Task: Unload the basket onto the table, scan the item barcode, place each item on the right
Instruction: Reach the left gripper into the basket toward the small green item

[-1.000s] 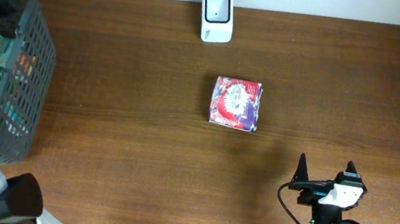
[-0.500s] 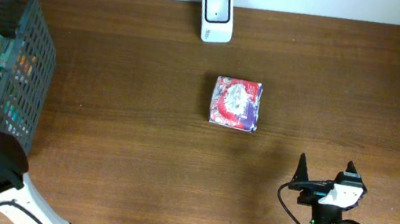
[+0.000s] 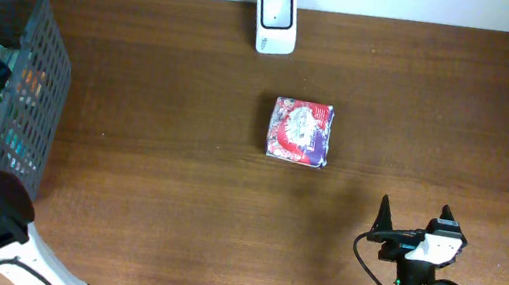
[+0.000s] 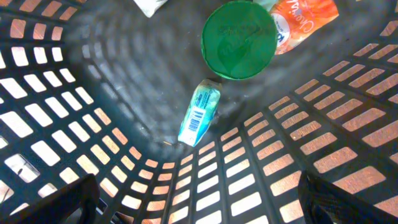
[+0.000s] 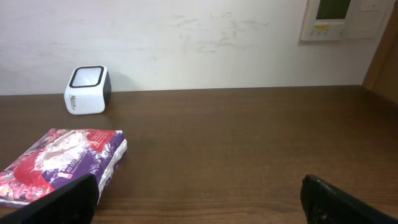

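A purple and red packet [image 3: 301,131] lies flat in the middle of the table, also low on the left in the right wrist view [image 5: 62,163]. The white barcode scanner [image 3: 276,21] stands at the far edge by the wall [image 5: 87,90]. My left gripper [image 4: 199,208] is open inside the grey basket [image 3: 39,80], holding nothing. Below it lie a small teal tube with a barcode [image 4: 199,113], a green round lid [image 4: 239,39] and an orange packet [image 4: 305,18]. My right gripper [image 3: 413,222] is open at the near right, apart from the purple packet.
The basket's mesh walls [image 4: 323,143] surround the left gripper on all sides. A wall panel [image 5: 336,18] hangs above the table's far right. Bare wood lies between the right gripper [image 5: 199,202] and the scanner.
My left arm has shifted over the basket, and its gripper has moved toward the basket's near side. The right arm, the purple packet and the scanner have not moved.
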You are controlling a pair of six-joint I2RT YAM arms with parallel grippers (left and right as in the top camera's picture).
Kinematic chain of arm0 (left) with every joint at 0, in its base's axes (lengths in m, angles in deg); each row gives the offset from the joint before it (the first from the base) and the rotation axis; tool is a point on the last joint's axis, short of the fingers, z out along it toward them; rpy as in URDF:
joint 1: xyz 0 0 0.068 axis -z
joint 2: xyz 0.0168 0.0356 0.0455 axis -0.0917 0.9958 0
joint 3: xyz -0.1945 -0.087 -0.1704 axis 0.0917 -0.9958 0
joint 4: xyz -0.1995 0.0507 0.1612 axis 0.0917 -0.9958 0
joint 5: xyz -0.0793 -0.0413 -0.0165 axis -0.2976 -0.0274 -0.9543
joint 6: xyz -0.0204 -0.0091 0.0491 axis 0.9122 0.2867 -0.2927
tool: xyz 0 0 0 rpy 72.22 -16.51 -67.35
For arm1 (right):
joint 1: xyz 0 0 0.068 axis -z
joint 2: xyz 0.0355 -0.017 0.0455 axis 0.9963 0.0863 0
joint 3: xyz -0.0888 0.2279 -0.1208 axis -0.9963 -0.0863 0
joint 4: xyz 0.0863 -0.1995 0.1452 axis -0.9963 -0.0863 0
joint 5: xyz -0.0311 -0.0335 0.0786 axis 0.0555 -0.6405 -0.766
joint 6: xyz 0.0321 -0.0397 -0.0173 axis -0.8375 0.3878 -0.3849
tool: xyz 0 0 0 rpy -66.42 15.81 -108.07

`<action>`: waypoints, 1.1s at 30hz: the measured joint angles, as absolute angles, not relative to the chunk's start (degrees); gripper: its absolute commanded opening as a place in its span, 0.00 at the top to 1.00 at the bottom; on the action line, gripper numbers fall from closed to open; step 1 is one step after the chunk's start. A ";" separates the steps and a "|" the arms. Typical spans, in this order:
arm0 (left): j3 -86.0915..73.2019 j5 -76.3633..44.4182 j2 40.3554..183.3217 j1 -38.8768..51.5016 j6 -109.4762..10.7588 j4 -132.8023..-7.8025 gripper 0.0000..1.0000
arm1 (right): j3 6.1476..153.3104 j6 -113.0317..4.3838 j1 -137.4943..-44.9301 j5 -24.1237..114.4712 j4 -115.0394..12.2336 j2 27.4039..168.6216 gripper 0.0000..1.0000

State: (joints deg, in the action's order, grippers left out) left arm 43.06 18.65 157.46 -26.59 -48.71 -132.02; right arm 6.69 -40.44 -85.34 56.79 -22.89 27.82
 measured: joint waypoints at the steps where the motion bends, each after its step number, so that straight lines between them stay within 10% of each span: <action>1: 42.06 18.63 156.68 -26.83 -48.74 -132.10 0.01 | 6.69 -40.44 -85.34 56.79 -22.87 27.82 0.01; 22: 10.08 15.04 154.82 -30.13 -50.68 -109.04 0.08 | 6.69 -40.42 -85.34 56.79 -22.89 27.82 0.02; 33: 0.18 13.51 154.30 -29.96 -52.25 -95.86 1.00 | 6.69 -40.40 -85.34 56.79 -22.89 27.82 0.01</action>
